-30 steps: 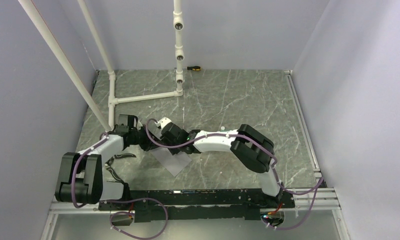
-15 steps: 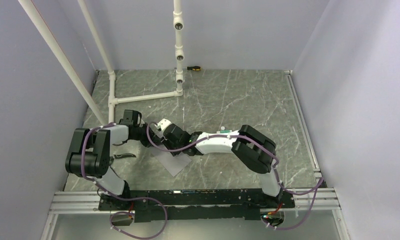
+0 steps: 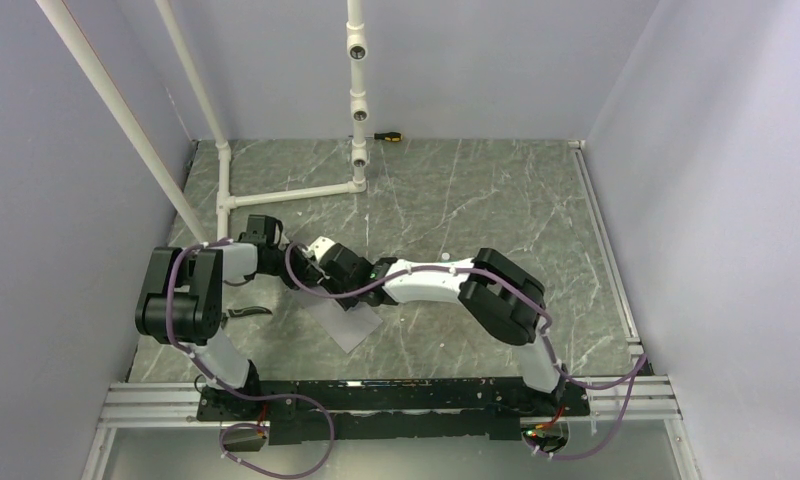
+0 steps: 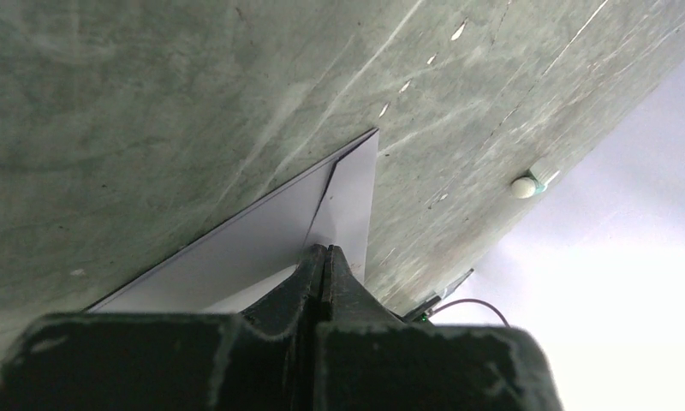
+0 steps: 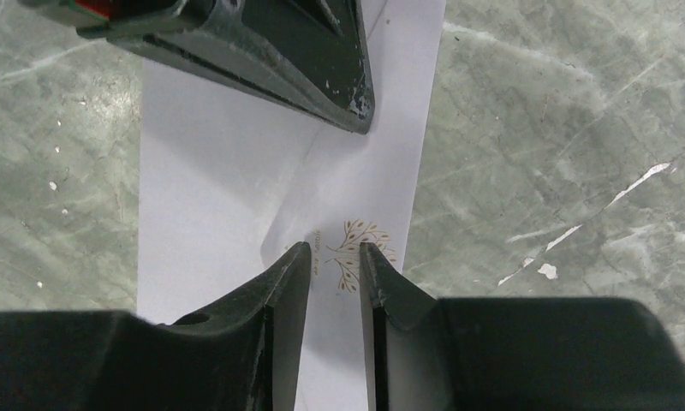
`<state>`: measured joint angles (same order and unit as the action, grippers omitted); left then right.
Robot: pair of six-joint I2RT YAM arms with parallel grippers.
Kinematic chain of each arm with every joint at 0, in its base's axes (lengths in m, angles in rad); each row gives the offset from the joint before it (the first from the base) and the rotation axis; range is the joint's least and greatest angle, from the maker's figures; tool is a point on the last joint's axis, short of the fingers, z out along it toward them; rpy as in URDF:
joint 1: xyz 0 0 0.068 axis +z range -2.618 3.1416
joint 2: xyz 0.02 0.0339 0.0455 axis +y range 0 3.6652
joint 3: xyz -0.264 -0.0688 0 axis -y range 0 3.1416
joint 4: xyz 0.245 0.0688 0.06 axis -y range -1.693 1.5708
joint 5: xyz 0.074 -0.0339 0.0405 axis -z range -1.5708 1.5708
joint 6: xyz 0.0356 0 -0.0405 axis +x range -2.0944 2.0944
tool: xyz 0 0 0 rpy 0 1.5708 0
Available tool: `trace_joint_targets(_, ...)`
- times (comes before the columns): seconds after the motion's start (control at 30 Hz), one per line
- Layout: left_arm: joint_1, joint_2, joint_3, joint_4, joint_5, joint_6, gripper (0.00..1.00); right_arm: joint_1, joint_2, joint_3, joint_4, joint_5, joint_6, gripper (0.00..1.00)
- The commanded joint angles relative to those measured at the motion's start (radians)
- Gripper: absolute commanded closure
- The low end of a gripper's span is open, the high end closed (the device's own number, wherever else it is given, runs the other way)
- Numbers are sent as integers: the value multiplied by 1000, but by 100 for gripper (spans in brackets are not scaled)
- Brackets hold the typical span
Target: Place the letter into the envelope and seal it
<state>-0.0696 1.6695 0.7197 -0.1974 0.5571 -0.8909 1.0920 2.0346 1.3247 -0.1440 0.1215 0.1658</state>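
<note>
The light grey envelope lies flat on the marbled table, near the left arm. In the right wrist view it shows a gold branch print and a flap crease. My left gripper is shut, its tips resting on the envelope near the flap seam; it sits at the envelope's far end. My right gripper is open by a narrow gap, just over the print, close beside the left one. The left fingers show at the top of the right wrist view. The tan-orange letter is not visible.
A white pipe frame stands at the back left. A screwdriver lies by the far wall. A small dark object lies on the table left of the envelope. Enclosure walls surround the table.
The left arm's elbow has swung up and away from the near edge while its gripper stayed at the envelope's far end. The right gripper has not moved.
</note>
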Motion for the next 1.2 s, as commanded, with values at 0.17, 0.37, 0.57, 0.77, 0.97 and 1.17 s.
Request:
trace_joint_targets(0.17,-3,89,-123,29,-116,-27,98,-1,118,142,-233,55,45,72)
trace_joint_targets(0.37,-2,79,-145,34,-121,-30,97,-1,157,225,-297,64,82,67)
trace_joint_targets(0.57,2,86,-155,42,-122,-36,97,-1,163,238,-295,17,110,61)
trace_joint_targets(0.77,12,96,-160,51,-111,-32,98,-1,155,200,-258,-53,95,55)
trace_joint_targets(0.97,23,91,-164,46,-111,-22,98,-1,164,154,-230,-135,85,49)
trace_joint_targets(1.17,29,93,-170,49,-108,-17,98,-1,178,120,-228,-146,89,48)
